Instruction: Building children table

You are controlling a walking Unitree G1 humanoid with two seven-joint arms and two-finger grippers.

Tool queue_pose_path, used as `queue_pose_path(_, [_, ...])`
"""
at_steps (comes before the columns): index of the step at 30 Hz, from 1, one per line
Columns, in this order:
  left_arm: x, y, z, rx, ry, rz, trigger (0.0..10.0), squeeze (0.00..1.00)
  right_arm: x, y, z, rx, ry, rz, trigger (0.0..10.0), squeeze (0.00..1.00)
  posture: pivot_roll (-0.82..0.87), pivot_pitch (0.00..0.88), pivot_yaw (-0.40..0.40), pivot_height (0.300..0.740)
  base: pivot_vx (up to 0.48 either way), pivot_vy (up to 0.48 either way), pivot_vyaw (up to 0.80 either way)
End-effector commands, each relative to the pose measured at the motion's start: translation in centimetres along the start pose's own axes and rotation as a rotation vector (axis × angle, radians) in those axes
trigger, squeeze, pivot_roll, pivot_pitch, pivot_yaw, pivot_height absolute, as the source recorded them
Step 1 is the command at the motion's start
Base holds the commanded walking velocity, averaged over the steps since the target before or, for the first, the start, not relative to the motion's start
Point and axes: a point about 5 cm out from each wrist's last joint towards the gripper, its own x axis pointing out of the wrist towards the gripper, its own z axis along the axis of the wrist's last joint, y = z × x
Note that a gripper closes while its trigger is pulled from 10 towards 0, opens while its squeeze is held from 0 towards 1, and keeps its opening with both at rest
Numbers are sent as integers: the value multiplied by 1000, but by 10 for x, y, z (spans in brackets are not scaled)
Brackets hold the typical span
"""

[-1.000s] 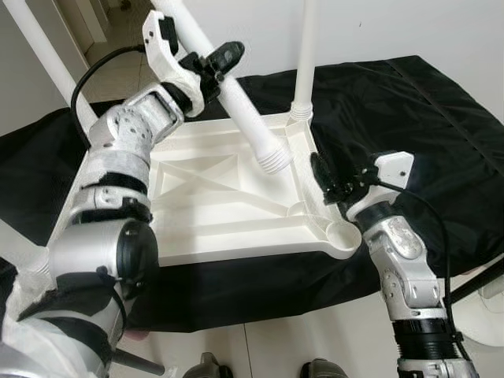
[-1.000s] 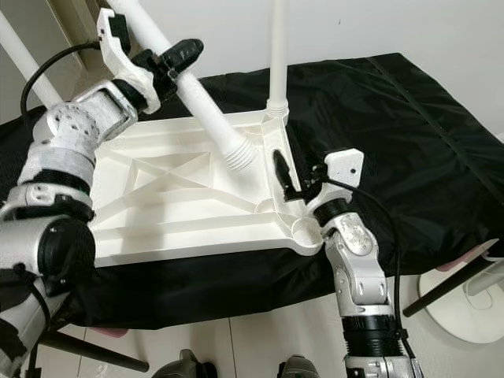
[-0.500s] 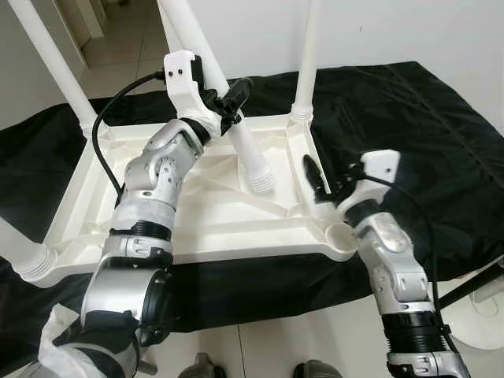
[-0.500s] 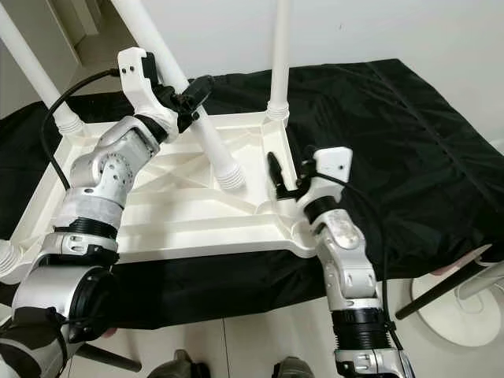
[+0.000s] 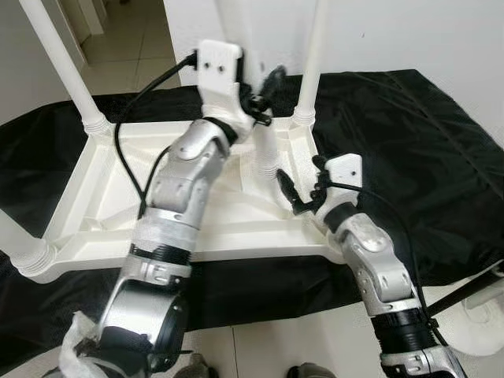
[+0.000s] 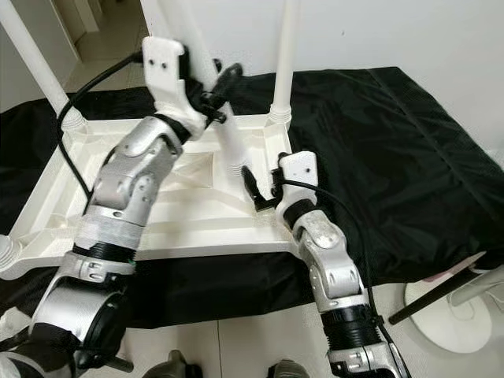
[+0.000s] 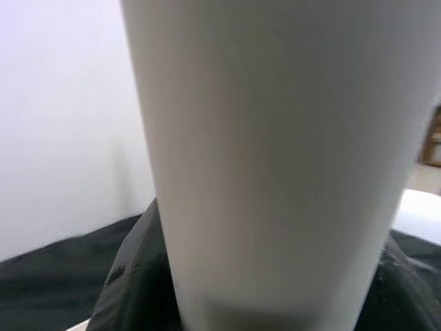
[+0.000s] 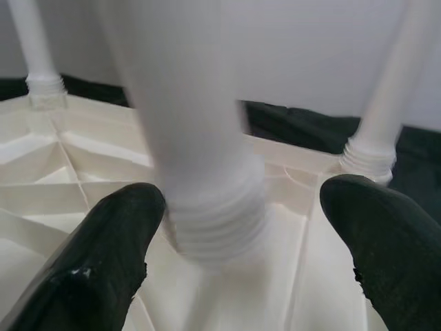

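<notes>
Where black cloth (image 5: 409, 142) drapes surface, white wall (image 6: 378, 31) behind.

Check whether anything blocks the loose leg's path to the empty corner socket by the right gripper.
The left gripper holds the loose leg, its threaded end low over the upturned tabletop. The right gripper hangs open beside that end, near the empty socket. Its fingers are the only visible obstruction.
</notes>
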Motion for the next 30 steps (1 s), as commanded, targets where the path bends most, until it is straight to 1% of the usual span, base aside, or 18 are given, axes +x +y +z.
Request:
queue_pose_path(1, [-1, 0, 1, 32, -10, 29, 10000, 0, 2, 4, 0, -23, 1, 23, 10000, 0, -56, 0, 10, 740, 0, 0, 0])
queue_pose_path(2, [0, -6, 1, 38, -17, 21, 10000, 0, 6, 4, 1, -51, -1, 39, 10000, 0, -41, 0, -4, 740, 0, 0, 0])
queue_pose_path(3, [0, -6, 1, 38, -17, 21, 10000, 0, 6, 4, 1, -51, -1, 39, 10000, 0, -41, 0, -4, 740, 0, 0, 0])
queue_pose_path(6, [1, -14, 3, 42, -25, 7, 10000, 0, 14, 2, 5, -125, -7, 65, 10000, 0, -22, 3, -23, 740, 0, 0, 0])
queue_pose_path(7, [1, -16, 3, 44, -24, 6, 10000, 0, 16, 1, 6, -136, -9, 71, 10000, 0, -22, 3, -23, 740, 0, 0, 0])
queue_pose_path(14, [-4, -23, -1, 52, -13, -3, 10000, 0, 21, -1, 8, -176, -8, 90, 10000, 0, -19, 16, -26, 740, 0, 0, 0])
queue_pose_path(16, [-5, -29, -2, 48, -10, -20, 10000, 0, 26, -3, 9, -210, -9, 94, 10000, 0, -13, 26, -24, 740, 0, 0, 0])
queue_pose_path(19, [-5, -33, -2, 44, -9, -29, 10000, 0, 28, -4, 9, -230, -13, 98, 10000, 0, -13, 26, -24, 740, 0, 0, 0])
queue_pose_path(21, [-4, -34, -2, 44, -9, -31, 10000, 0, 31, -3, 10, -247, -16, 102, 10000, 0, -17, 27, -20, 740, 0, 0, 0])
queue_pose_path(26, [-4, -35, -2, 45, -8, -32, 10000, 0, 35, -2, 13, -256, -38, 114, 10000, 0, -17, 28, -20, 740, 0, 0, 0])
queue_pose_path(27, [-4, -35, -2, 43, -9, -31, 10000, 0, 35, -1, 13, -251, -40, 119, 9333, 0, -17, 30, -20, 740, 0, 0, 0])
queue_pose_path(28, [-4, -35, -1, 43, -11, -30, 10000, 0, 36, -1, 13, -247, -40, 120, 6784, 0, -16, 32, -19, 740, 0, 0, 0])
queue_pose_path(29, [-3, -35, -1, 43, -12, -30, 10000, 0, 36, -1, 13, -244, -40, 121, 6784, 0, -16, 32, -19, 740, 0, 0, 0])
queue_pose_path(30, [-3, -36, 0, 40, -13, -30, 10000, 0, 36, 0, 13, -243, -44, 125, 2471, 0, -16, 32, -19, 740, 0, 0, 0])
